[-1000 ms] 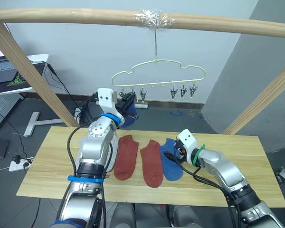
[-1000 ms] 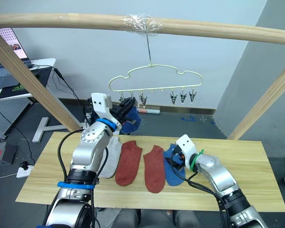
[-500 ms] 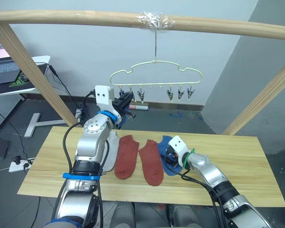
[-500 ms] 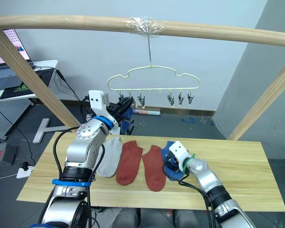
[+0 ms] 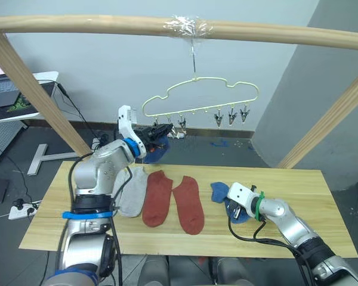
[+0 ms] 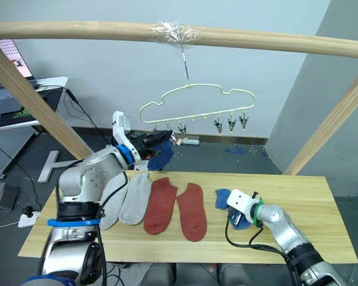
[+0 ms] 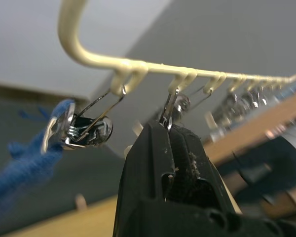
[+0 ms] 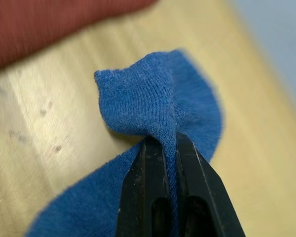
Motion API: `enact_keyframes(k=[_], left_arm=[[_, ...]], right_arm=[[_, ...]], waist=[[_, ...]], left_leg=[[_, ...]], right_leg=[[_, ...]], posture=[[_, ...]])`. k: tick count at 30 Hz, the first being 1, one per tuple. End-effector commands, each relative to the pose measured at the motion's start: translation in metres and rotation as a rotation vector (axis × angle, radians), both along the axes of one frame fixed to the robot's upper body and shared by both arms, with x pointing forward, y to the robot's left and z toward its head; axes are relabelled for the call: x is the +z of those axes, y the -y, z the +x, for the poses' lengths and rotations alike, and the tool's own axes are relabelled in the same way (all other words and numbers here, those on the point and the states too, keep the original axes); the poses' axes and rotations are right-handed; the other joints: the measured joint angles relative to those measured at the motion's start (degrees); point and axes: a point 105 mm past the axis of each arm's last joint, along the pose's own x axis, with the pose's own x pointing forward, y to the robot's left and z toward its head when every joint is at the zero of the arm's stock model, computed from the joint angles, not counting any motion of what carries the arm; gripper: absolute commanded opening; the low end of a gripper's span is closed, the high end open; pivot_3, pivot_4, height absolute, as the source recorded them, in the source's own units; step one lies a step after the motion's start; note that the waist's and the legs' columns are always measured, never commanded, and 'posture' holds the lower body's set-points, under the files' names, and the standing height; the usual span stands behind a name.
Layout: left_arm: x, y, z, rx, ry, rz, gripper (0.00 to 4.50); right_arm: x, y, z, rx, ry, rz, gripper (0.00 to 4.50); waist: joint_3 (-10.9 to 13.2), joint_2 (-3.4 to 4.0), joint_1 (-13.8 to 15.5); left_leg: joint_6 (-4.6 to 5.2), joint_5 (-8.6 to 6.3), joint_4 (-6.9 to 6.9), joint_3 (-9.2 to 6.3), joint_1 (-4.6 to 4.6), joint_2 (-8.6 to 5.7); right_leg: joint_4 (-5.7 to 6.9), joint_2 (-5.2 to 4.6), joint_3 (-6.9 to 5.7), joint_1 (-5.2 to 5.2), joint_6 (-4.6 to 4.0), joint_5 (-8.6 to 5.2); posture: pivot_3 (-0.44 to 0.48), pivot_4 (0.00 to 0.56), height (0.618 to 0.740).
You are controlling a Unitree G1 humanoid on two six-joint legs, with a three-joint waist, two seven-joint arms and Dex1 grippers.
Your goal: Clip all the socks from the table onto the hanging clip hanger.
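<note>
Now blue sock (image 8: 158, 113) between right tool (image 8: 168, 148) tips.

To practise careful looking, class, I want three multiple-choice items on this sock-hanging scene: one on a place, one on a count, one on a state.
1. Where is the left hand?
A. On the table
B. At the clip hanger
C. On the wooden rail

2. How many rust red socks lie on the table?
A. One
B. Two
C. Four

3. What is the right hand doing?
A. Open above a grey sock
B. Open beside the hanger
C. Shut on a blue sock

Answers:
1 B: the left hand is raised to the clip hanger, its fingers pinching a clip.
2 B: two rust red socks lie side by side on the table.
3 C: the right hand pinches a fold of the blue sock.
</note>
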Motion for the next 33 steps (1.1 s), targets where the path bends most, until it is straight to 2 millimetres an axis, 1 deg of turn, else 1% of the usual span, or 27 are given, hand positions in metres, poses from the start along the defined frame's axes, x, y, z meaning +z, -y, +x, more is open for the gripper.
enact_keyframes(k=[1,3,7,9,10,13,19,27,33], left_arm=[[0.006,-0.004,-0.003,-0.040,-0.037,-0.029,0.00],[0.010,-0.005,-0.002,-0.039,-0.034,-0.038,0.00],[0.013,-0.003,0.000,-0.040,-0.029,-0.054,0.00],[0.013,-0.001,-0.002,-0.047,-0.030,-0.057,0.00],[0.013,0.000,-0.003,-0.054,-0.032,-0.060,0.00],[0.013,0.000,-0.004,-0.063,-0.034,-0.065,0.00],[0.014,0.002,-0.005,-0.074,-0.032,-0.073,0.00],[0.014,0.003,-0.007,-0.076,-0.035,-0.086,0.00],[0.017,0.002,-0.006,-0.068,-0.016,-0.092,0.00]], right_arm=[[0.059,-0.032,0.015,0.073,0.196,0.126,0.03],[0.076,-0.046,0.020,0.075,0.232,0.194,0.03],[0.104,-0.071,0.025,0.099,0.291,0.287,0.03],[0.111,-0.076,0.026,0.105,0.306,0.309,0.03],[0.114,-0.078,0.027,0.106,0.309,0.320,0.03],[0.116,-0.080,0.027,0.114,0.306,0.325,0.03],[0.129,-0.088,0.028,0.129,0.315,0.362,0.03],[0.131,-0.089,0.028,0.125,0.307,0.378,0.03],[0.132,-0.094,0.026,0.140,0.302,0.389,0.03]], waist=[[0.00,0.01,-0.32],[0.01,0.00,-0.13],[0.02,0.00,0.46],[0.01,0.00,0.66],[0.01,0.00,0.74],[0.01,0.00,0.84],[0.02,0.01,0.72],[0.02,0.01,0.75],[0.02,0.01,0.76]], left_leg=[[0.00,0.00,-0.01,-0.02,0.00,0.00],[-0.01,0.00,-0.01,-0.05,-0.02,0.01],[-0.03,-0.01,-0.01,-0.06,-0.07,0.01],[-0.04,-0.01,-0.01,-0.06,-0.08,0.01],[-0.05,-0.02,-0.02,-0.06,-0.09,0.01],[-0.07,-0.03,-0.03,-0.06,-0.12,0.01],[-0.07,-0.03,-0.05,-0.05,-0.12,0.01],[-0.07,-0.03,-0.05,-0.06,-0.18,0.01],[-0.07,-0.03,-0.05,-0.06,-0.19,0.01]], right_leg=[[0.00,0.01,-0.01,0.00,0.00,0.00],[0.00,0.01,-0.04,0.00,0.00,0.00],[-0.06,0.00,-0.06,0.00,-0.02,0.00],[-0.07,-0.02,-0.07,-0.02,-0.09,0.04],[-0.07,-0.03,-0.08,-0.01,-0.27,0.14],[-0.13,-0.03,-0.09,-0.03,-0.29,0.15],[-0.12,-0.03,-0.09,-0.06,-0.30,0.15],[-0.17,-0.03,-0.09,-0.08,-0.30,0.15],[-0.17,-0.03,-0.09,-0.09,-0.30,0.15]], posture=[[0.129,0.171,0.740],[0.128,0.170,0.740],[0.128,0.170,0.740],[0.132,0.163,0.740],[0.132,0.163,0.740],[0.132,0.163,0.740],[0.134,0.163,0.740],[0.134,0.161,0.740],[0.135,0.164,0.740]])
